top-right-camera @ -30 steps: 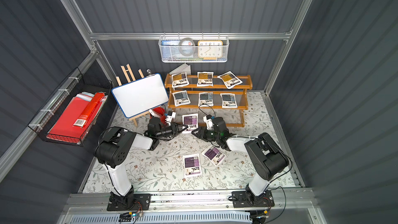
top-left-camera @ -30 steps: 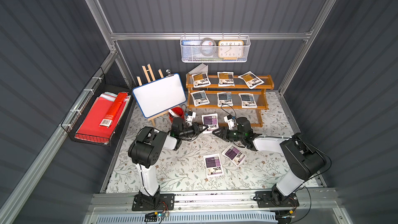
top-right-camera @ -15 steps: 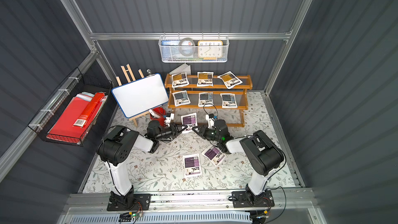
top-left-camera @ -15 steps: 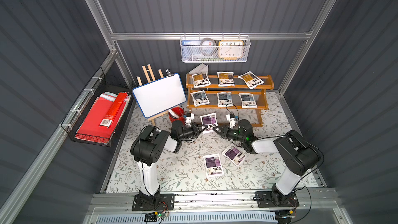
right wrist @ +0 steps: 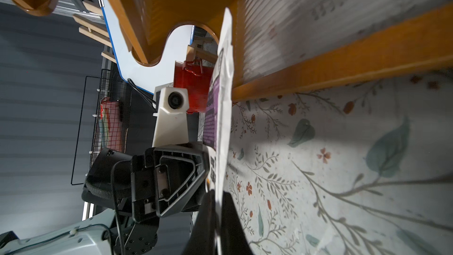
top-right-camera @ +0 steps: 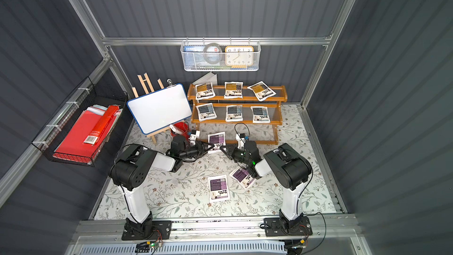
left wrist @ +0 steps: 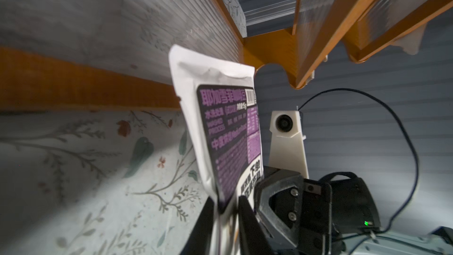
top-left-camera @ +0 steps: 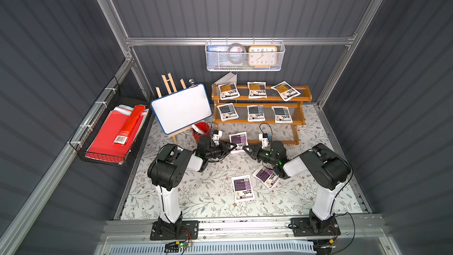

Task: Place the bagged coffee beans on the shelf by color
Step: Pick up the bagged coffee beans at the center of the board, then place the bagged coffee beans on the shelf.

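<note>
A purple-labelled bag of coffee beans (top-left-camera: 238, 140) (top-right-camera: 216, 140) hangs upright just in front of the shelf's lowest tier (top-left-camera: 282, 134). My right gripper (top-left-camera: 244, 148) (right wrist: 218, 195) is shut on its thin white edge (right wrist: 224, 109). My left gripper (top-left-camera: 234, 146) (left wrist: 225, 202) stands slightly open around the opposite edge of that bag (left wrist: 228, 131), with a gap beside it. On the orange-brown shelf (top-left-camera: 257, 98) (top-right-camera: 235, 99), three amber bags (top-left-camera: 257, 90) lie on the top tier and three blue-grey bags (top-left-camera: 255, 113) on the middle tier. Two more purple bags (top-left-camera: 242, 188) (top-left-camera: 266, 176) lie flat on the floral mat.
A whiteboard on an easel (top-left-camera: 181, 110) and a red bucket (top-left-camera: 201, 128) stand just left of the shelf. A black wire basket with red folders (top-left-camera: 115, 131) hangs on the left wall. A white mesh basket (top-left-camera: 244, 56) hangs above the shelf.
My right gripper has closed onto the purple bag's edge. My left gripper, shut on the bag before, has loosened. Both grippers stay at the bag before the shelf.
</note>
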Robot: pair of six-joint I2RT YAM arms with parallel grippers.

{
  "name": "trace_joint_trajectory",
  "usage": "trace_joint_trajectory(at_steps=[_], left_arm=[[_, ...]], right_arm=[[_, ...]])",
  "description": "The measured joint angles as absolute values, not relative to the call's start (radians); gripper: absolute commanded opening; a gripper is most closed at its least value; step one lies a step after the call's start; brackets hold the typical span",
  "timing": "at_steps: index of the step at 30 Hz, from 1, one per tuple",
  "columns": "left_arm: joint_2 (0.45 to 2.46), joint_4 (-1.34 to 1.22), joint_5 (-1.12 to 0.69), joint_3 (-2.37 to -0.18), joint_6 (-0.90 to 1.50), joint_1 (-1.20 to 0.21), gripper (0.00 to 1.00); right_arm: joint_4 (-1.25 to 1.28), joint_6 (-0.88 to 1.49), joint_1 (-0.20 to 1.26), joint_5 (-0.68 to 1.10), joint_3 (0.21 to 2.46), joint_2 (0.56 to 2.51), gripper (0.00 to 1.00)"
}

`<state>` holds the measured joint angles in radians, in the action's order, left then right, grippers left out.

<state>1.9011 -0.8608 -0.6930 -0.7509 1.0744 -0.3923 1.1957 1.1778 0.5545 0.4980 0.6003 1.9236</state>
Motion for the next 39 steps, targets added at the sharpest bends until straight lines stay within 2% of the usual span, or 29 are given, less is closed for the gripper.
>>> trace_joint_trajectory(at_steps=[6,15,35,37,39], left_arm=[[1.782,-0.542,-0.456,-0.821,0.916,-0.392,0.32],[1.672,-0.33,-0.181,-0.825,0.844,-0.392,0.32],[1.662,-0.252,-0.129,-0.825,0.827,-0.392,0.32],[1.662,-0.25,-0.129,-0.825,0.825,-0.392,0.32],[1.662,-0.25,-0.129,-0.825,0.822,-0.392,0.32]], right_arm=[[1.267,1.231,0.54,0.48,0.624,1.999,0.0],[1.187,1.225,0.534,0.464,0.818,2.053,0.0],[1.02,1.268,0.535,0.399,1.087,2.235,0.0],[1.006,1.269,0.538,0.4,1.121,2.259,0.07],[0.991,1.276,0.543,0.407,1.155,2.273,0.26]])
